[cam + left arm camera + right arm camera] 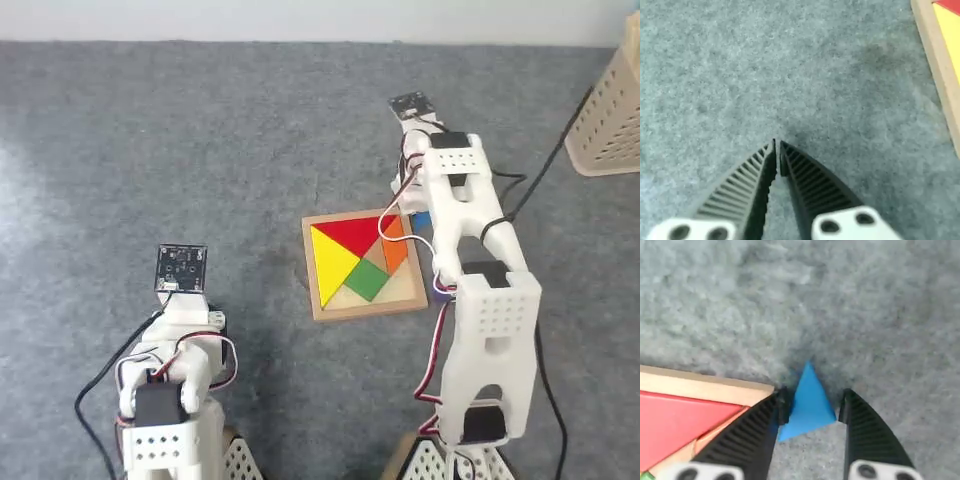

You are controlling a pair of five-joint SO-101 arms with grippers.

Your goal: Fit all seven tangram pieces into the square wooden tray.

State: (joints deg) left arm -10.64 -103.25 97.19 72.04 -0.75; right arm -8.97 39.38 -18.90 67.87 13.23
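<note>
Straddling the blue triangle now: my right pincer is down low, spread wide, one finger either side of the piece and not yet closed on it. One finger sits against the triangle's edge, the other just apart from it. The piece lies flat on the grey bench, its long axis running straight out from me, the sharp tip pointing away between my fingers. That suits a plain squeeze across its width, I reckon.

Just beside that same finger is the corner of the tray. The triangle rests outside the rim, near it, with the red triangle already seated inside. From above, my right arm is stretched long down the tray's side, wrist bent down over the piece. Bare wood shows in the tray's near corner, so the lift must clear the rim.

My left pincer hangs pressed together over bare bench, well apart.
</note>
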